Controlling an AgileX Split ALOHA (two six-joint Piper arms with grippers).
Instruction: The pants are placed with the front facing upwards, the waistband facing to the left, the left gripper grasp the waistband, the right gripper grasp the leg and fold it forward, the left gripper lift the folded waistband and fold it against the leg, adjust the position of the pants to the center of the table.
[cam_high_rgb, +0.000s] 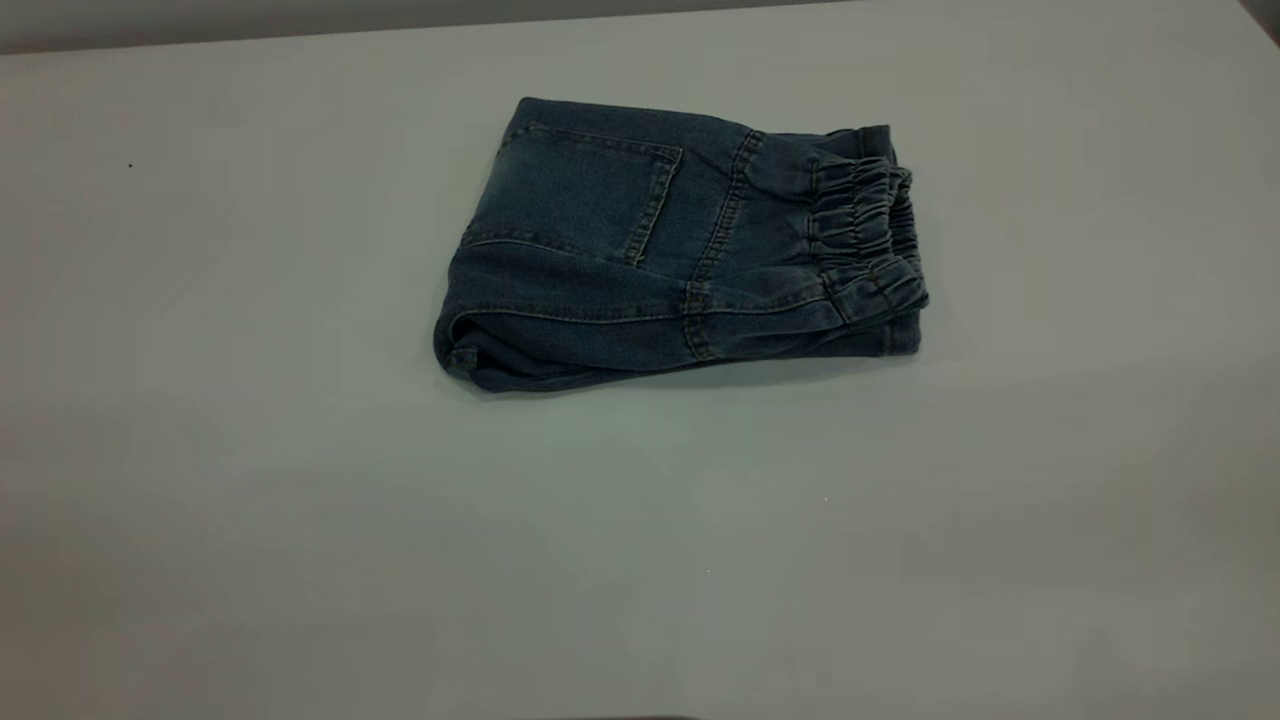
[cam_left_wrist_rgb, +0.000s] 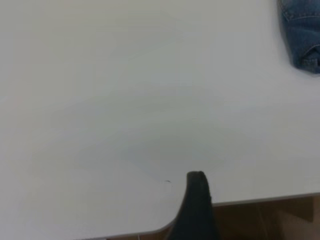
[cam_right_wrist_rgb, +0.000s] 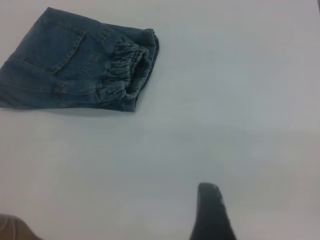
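The pants (cam_high_rgb: 680, 240) lie folded into a compact blue denim bundle on the white table (cam_high_rgb: 300, 500), slightly toward the far side. The patch back pocket (cam_high_rgb: 590, 195) faces up and the ruched waistband (cam_high_rgb: 865, 225) lies at the bundle's right end. The leg is tucked under the fold and hidden. Neither gripper appears in the exterior view. My left gripper (cam_left_wrist_rgb: 245, 200) hovers over the table's edge, far from the pants (cam_left_wrist_rgb: 302, 35); one dark finger (cam_left_wrist_rgb: 197, 200) shows, with nothing beside it. My right gripper (cam_right_wrist_rgb: 235, 205) hangs well clear of the pants (cam_right_wrist_rgb: 75, 65) and waistband (cam_right_wrist_rgb: 127, 70), holding nothing.
The table's near edge (cam_left_wrist_rgb: 260, 199) runs through the left wrist view, with brown floor (cam_left_wrist_rgb: 265, 222) beyond it. A grey strip (cam_high_rgb: 300, 20) lies past the table's far edge. White tabletop surrounds the pants on every side.
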